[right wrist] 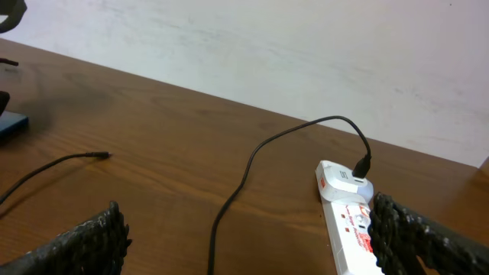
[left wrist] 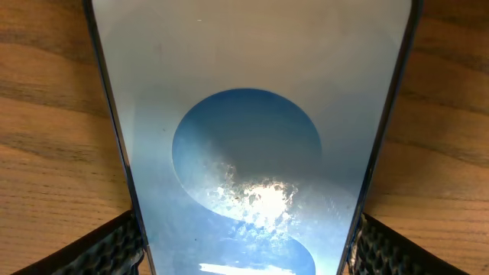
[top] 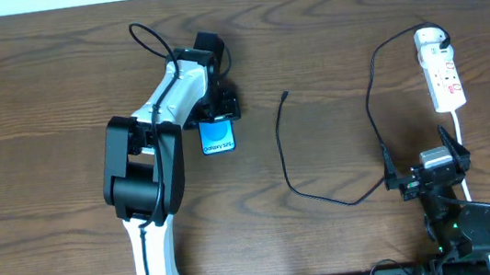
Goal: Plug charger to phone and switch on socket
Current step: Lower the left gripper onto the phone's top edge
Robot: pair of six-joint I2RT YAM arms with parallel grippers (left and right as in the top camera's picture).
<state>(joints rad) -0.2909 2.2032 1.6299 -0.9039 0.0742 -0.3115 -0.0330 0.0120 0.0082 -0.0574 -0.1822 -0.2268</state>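
The phone [top: 217, 138] lies flat left of centre, blue screen up; in the left wrist view the phone [left wrist: 244, 114] fills most of the frame. My left gripper [top: 217, 115] straddles its far end, fingers [left wrist: 114, 248] hard by both long edges; whether they press is unclear. The charger [top: 282, 152] trails across the middle, its connector tip [top: 285, 95] loose on the wood, its other end in a white plug [top: 428, 40] on the socket [top: 442, 73] at the far right. My right gripper [top: 422, 156] hangs open near that socket [right wrist: 348, 229], holding nothing.
The socket's white cord [top: 461, 145] runs toward the front edge under my right arm. The charger [right wrist: 248, 172] loops between the two arms. A pale wall [right wrist: 267, 46] rises behind the table's far edge.
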